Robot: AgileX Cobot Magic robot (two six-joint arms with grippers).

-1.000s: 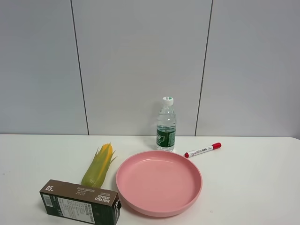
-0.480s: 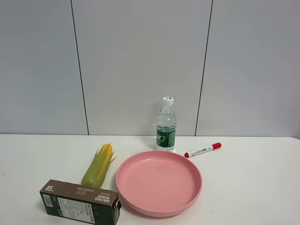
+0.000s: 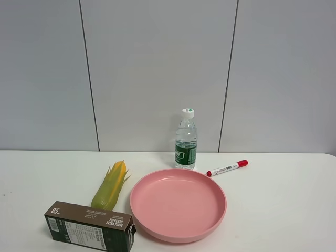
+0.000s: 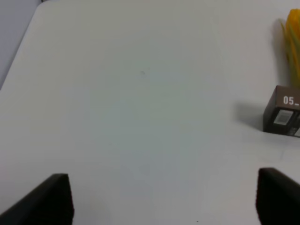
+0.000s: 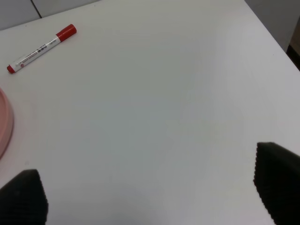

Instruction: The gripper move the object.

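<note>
The dark brown carton (image 3: 90, 227) printed "05" and "ESPRESSO EXTRA FORTE" lies on the white table at the front left, just left of the pink plate. Its "05" end also shows in the left wrist view (image 4: 282, 110). My left gripper (image 4: 164, 199) is open and empty, with its black fingertips (image 4: 51, 197) wide apart over bare table, well short of the carton. My right gripper (image 5: 150, 197) is open and empty over bare table. Neither gripper shows in the exterior high view.
A green-yellow corn cob (image 3: 111, 186) lies behind the carton. A pink plate (image 3: 178, 203) sits at the middle. A water bottle (image 3: 186, 139) stands behind it. A red-capped marker (image 3: 227, 168) lies at the back right, also in the right wrist view (image 5: 41, 48).
</note>
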